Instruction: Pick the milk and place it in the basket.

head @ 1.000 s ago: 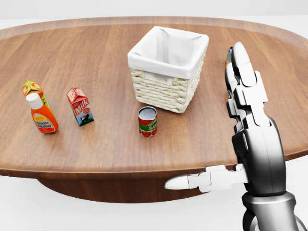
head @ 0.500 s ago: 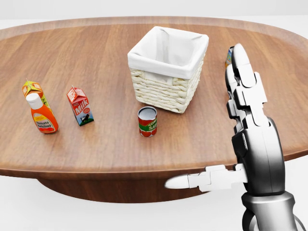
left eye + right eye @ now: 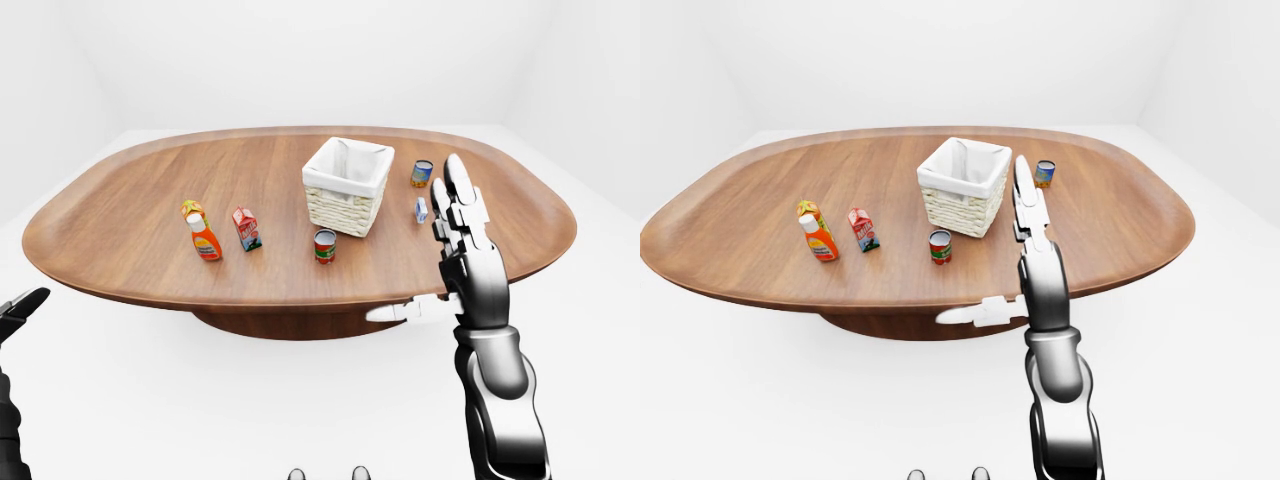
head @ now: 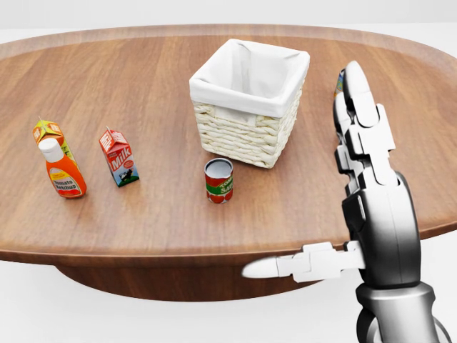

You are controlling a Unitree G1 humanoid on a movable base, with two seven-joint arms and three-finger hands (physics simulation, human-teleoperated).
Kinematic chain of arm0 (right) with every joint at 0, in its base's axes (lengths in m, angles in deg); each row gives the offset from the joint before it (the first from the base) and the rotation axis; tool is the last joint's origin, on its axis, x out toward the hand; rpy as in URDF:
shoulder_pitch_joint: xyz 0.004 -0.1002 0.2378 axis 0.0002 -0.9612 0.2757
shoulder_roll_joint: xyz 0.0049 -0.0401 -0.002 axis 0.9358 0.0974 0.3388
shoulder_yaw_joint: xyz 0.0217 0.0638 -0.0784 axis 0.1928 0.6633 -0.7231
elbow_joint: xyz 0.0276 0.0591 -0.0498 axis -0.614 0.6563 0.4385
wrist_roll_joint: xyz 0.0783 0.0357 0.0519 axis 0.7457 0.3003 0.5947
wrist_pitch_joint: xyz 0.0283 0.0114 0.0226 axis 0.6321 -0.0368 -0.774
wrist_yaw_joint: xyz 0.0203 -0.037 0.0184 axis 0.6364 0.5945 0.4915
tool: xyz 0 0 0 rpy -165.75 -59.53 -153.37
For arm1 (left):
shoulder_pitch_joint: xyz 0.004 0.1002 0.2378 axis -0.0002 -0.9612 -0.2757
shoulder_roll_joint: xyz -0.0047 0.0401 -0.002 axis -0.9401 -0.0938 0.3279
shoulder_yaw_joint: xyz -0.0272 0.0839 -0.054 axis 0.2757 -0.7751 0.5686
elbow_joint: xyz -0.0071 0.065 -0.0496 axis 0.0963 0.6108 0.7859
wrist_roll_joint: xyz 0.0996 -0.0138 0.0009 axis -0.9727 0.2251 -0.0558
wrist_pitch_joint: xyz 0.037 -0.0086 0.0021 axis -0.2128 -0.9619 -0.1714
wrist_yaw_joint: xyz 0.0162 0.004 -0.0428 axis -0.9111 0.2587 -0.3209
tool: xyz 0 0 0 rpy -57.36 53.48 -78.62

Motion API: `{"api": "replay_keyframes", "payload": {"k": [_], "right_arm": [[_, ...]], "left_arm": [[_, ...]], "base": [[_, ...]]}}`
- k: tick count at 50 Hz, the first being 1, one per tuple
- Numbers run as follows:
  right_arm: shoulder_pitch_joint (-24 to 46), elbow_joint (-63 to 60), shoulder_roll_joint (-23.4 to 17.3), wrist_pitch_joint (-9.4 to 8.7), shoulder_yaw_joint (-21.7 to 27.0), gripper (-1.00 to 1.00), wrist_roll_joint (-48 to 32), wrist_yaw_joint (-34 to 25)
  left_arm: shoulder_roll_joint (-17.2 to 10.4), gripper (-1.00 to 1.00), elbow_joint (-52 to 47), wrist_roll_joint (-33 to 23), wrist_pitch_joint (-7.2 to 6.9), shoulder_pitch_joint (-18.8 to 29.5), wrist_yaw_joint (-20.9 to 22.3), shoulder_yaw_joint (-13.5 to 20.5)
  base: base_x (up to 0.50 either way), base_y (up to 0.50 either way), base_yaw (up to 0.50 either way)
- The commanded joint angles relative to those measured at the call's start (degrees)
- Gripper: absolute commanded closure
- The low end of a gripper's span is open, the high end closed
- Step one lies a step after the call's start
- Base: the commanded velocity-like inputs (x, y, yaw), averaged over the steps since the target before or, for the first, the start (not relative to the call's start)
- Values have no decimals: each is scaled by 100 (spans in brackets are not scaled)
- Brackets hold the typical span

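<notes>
The milk [image 4: 119, 157], a small red and white carton, stands upright on the wooden table [image 4: 157, 221], left of centre in the head view. The wicker basket [image 4: 239, 139] with a white cloth lining sits further up and to the right, and nothing shows inside it. My right hand [image 4: 314, 186] hovers over the table's near right edge, open, with fingers [image 4: 357, 93] pointing up and thumb stretched left. It holds nothing and is far right of the milk. My left hand [image 3: 18, 312] shows only as a dark tip at the left edge of the left-eye view, off the table.
A ketchup bottle [image 4: 63, 171] and an orange juice carton [image 4: 48, 132] stand left of the milk. A tomato can [image 4: 218, 181] sits below the basket. Right of the basket are another can [image 3: 422, 173] and a small blue carton [image 3: 421, 209], partly behind my right hand.
My right hand has drifted very slightly, the thumb a touch to the left. The things on the table have not moved.
</notes>
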State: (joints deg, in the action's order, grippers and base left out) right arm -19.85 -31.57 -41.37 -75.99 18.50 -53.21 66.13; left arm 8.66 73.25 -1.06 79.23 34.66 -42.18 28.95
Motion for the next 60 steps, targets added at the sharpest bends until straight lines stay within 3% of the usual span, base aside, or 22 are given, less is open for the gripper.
{"api": "replay_keyframes", "payload": {"k": [1,18,51,60], "right_arm": [[8,2,0,0,-8,-98,-3,8],[-32,72,-22,0,-30,-99,-224,38],[-40,153,-3,0,-76,-99,-403,-33],[49,142,43,0,-16,-99,-355,173]], "left_arm": [[-2,-100,2,1,0,0,5,1],[1,-100,-9,9,0,-3,-5,7],[2,-100,3,33,0,4,10,3],[1,-100,4,35,0,4,11,2]], "base": [[0,0,0],[0,0,0],[0,49,0],[0,4,0]]}}
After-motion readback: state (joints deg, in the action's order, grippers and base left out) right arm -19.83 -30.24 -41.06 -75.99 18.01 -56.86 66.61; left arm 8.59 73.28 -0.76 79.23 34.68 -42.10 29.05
